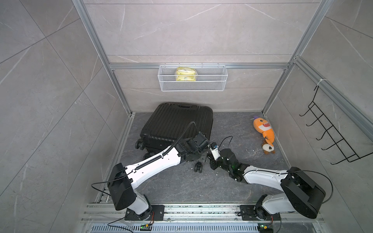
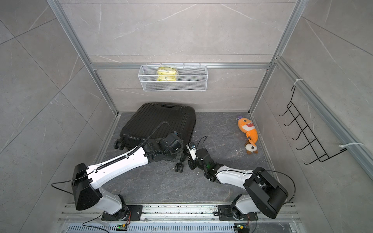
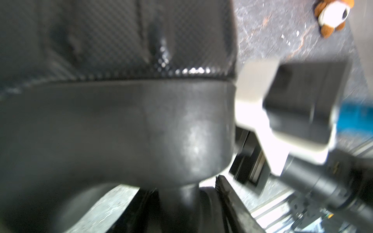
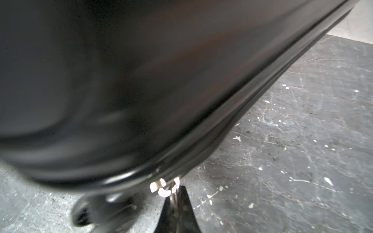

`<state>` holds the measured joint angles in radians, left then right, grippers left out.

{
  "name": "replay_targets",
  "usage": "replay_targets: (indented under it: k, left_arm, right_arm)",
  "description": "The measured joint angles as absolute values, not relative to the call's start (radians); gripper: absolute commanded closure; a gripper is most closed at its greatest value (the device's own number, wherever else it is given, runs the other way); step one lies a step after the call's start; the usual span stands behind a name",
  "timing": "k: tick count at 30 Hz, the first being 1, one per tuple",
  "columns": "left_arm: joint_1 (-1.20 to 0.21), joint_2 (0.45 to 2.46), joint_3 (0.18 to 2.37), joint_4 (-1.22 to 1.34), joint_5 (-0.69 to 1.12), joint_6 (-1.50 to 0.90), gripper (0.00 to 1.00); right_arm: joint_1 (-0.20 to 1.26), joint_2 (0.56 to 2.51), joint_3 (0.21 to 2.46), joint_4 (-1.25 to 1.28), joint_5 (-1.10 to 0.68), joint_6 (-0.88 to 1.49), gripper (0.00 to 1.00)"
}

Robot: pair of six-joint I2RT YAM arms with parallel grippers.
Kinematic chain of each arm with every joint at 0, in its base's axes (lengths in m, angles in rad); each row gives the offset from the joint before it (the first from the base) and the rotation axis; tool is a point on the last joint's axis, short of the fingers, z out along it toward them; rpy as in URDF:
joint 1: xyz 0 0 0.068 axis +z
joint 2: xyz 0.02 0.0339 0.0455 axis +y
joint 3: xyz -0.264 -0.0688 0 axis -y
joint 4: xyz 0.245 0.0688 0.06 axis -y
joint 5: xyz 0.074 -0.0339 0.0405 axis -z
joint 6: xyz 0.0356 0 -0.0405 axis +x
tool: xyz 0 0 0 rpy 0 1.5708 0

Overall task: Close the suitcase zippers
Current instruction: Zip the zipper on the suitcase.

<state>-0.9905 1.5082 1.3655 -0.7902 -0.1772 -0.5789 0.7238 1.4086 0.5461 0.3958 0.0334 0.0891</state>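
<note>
Suitcase point(image 1: 177, 121) lies flat on the floor point(image 1: 232, 129), back left, wheels point(image 1: 139, 144) toward me. In both top views the wrists hide my claws. Only the right wrist view shows the right claw point(image 4: 175, 194) pressed together beside a shiny metal bit point(image 4: 164, 188) at the zippers point(image 4: 252, 105). The left claw point(image 3: 184, 187) is blurred, so I cannot tell its state.

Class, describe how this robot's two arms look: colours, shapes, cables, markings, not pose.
Both the left arm and right arm have white link shells, black joints and black boxy housings at the elbows. A black corrugated cable conduit runs along the left arm. A green light glows near the right wrist. No markings are legible.
</note>
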Motion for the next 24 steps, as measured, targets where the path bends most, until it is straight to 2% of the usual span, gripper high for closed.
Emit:
replay_targets:
  k: [6,13,24]
  left_arm:
    - [-0.998,1.409,1.324,-0.857,-0.181,-0.506,1.00]
    - [-1.002,1.314,1.276,-0.900,-0.146,-0.433,1.00]
    - [-1.002,1.293,1.263,-0.939,-0.129,-0.392,1.00]
  right_arm:
    - [0.680,1.395,0.600,0.308,0.011,0.093,1.00]
    - [0.551,1.439,0.715,0.186,-0.016,0.113,1.00]
    - [0.353,1.567,0.885,0.036,-0.058,0.120,1.00]
